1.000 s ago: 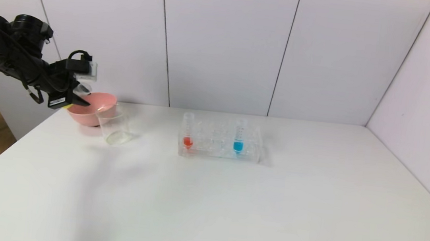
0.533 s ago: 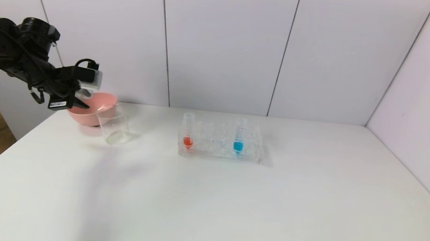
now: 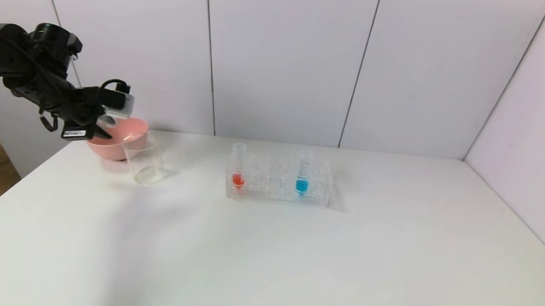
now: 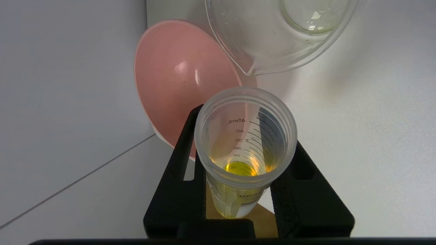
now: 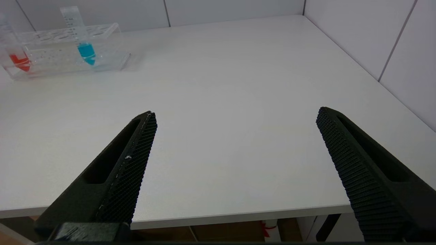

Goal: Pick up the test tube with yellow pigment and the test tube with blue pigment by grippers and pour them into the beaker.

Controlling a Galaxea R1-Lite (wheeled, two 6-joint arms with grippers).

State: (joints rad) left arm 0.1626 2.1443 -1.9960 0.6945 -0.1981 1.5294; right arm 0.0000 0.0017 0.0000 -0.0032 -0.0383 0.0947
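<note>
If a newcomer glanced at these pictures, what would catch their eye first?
Probably the left pincer, shut on the test tube with yellow pigment, held above the pink bowl beside the beaker. Next, the bright red-tipped tube and the test tube with blue pigment standing upright in the clear rack mid-table.

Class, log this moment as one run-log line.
left gripper: shut on yellow tube, beside beaker | right gripper: open, idle | blue tube: in rack
</note>
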